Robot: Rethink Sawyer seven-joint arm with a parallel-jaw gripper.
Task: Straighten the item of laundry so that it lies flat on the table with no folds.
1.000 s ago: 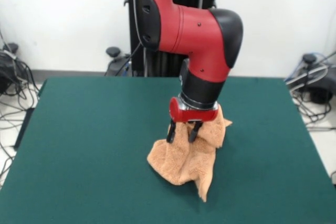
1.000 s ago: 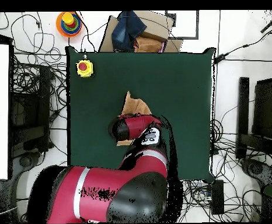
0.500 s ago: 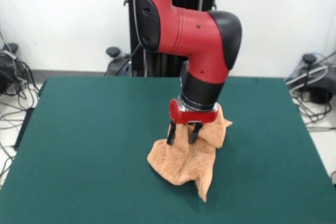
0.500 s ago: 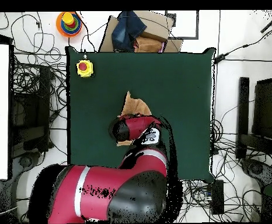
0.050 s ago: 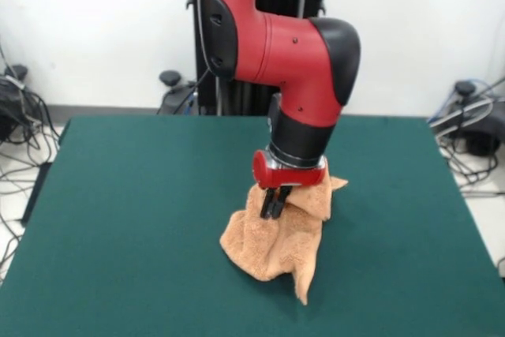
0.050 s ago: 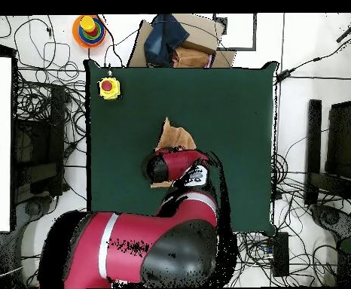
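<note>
The item of laundry [image 5: 278,244] is an orange-tan towel, bunched in a rumpled heap near the middle of the green table [image 5: 134,195]. One corner trails toward the near edge. My gripper [image 5: 272,204] points straight down into the top of the heap, its two black fingers drawn together and pinching a fold of the cloth. In the overhead view the arm's wrist covers the gripper, and only part of the towel [image 6: 175,137] pokes out beyond it on the table [image 6: 231,113].
A yellow box with a red button [image 6: 108,88] sits on one corner of the table. Off the table lie a cardboard box with dark cloth [image 6: 180,41], a coloured ring toy [image 6: 89,28] and tangled cables on both sides.
The gripper's fingers, spread apart over the towel in the earlier frames, have closed together on a fold. The arm has shifted very slightly; the towel's top has bunched inward.
</note>
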